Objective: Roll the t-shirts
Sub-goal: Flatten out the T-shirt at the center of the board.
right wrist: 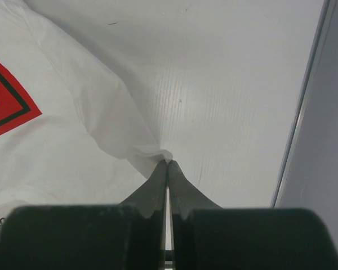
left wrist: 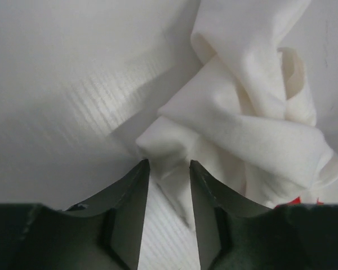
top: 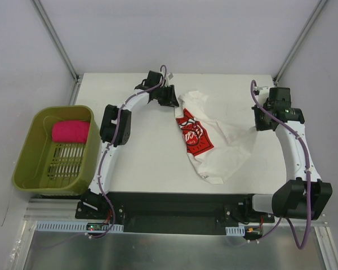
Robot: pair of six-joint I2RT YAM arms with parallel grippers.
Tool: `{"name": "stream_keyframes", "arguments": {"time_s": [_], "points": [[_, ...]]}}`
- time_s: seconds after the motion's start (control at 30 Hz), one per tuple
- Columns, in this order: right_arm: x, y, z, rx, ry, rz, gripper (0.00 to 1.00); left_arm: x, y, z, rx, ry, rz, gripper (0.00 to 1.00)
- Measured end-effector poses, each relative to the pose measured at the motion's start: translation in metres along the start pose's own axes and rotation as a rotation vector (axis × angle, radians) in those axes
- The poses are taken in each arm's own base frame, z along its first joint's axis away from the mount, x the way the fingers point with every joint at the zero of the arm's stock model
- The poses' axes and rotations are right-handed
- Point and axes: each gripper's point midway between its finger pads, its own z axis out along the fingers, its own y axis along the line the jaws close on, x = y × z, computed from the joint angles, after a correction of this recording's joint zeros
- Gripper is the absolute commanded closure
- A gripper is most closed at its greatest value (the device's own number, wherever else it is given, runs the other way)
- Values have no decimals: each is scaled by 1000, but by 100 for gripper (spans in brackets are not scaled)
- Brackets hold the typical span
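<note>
A white t-shirt [top: 225, 143] with a red chest print [top: 196, 138] lies crumpled on the table's middle right. My left gripper [top: 172, 98] is at the shirt's far left edge. In the left wrist view it [left wrist: 168, 166] is open, with a bunched fold of the shirt [left wrist: 253, 112] reaching between its fingertips. My right gripper [top: 258, 122] is at the shirt's right edge. In the right wrist view it [right wrist: 167, 163] is shut, pinching a corner of the shirt [right wrist: 73, 129] at its tips. Part of the red print [right wrist: 5, 107] shows there.
A green plastic basket [top: 23, 163] stands off the table's left edge and holds a rolled pink cloth [top: 70, 131]. Grey walls and metal frame posts [top: 59, 42] close in the table's back. A metal rail [right wrist: 304, 112] runs along its right side.
</note>
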Motion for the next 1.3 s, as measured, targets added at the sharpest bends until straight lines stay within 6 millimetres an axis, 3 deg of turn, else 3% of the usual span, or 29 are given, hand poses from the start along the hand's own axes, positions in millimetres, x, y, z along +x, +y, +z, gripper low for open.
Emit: {"name": "stream_keyframes", "arguments": {"time_s": [0.03, 0.23, 0.4, 0.5, 0.73, 0.77, 0.83, 0.9, 1.03, 1.2, 1.3], "points": [[0, -1, 0, 1, 1, 0, 99, 1, 1, 1, 3, 0, -6, 100], [1, -8, 3, 14, 7, 17, 99, 19, 7, -9, -19, 27, -34, 100], [-18, -18, 13, 21, -5, 31, 99, 50, 1, -51, -42, 93, -82, 100], [-36, -21, 17, 14, -32, 38, 99, 66, -3, -94, -50, 104, -117, 100], [-56, -19, 15, -13, -82, 53, 99, 99, -19, -238, -96, -17, -102, 98], [-57, -18, 15, -22, -84, 54, 99, 111, -29, -254, -97, -23, -76, 72], [-57, -16, 15, -31, -85, 57, 99, 127, -45, -272, -89, -23, -13, 55], [-56, -14, 16, -40, -85, 61, 99, 134, -57, -283, -80, -19, 43, 44], [-56, -11, 17, -56, -83, 65, 99, 116, -48, -286, -140, -16, 146, 42], [-56, -8, 23, -77, -73, 74, 99, 71, -4, -268, -276, 23, 301, 37], [-56, -8, 24, -79, -72, 74, 99, 81, 26, -259, -345, 114, 322, 36]]}}
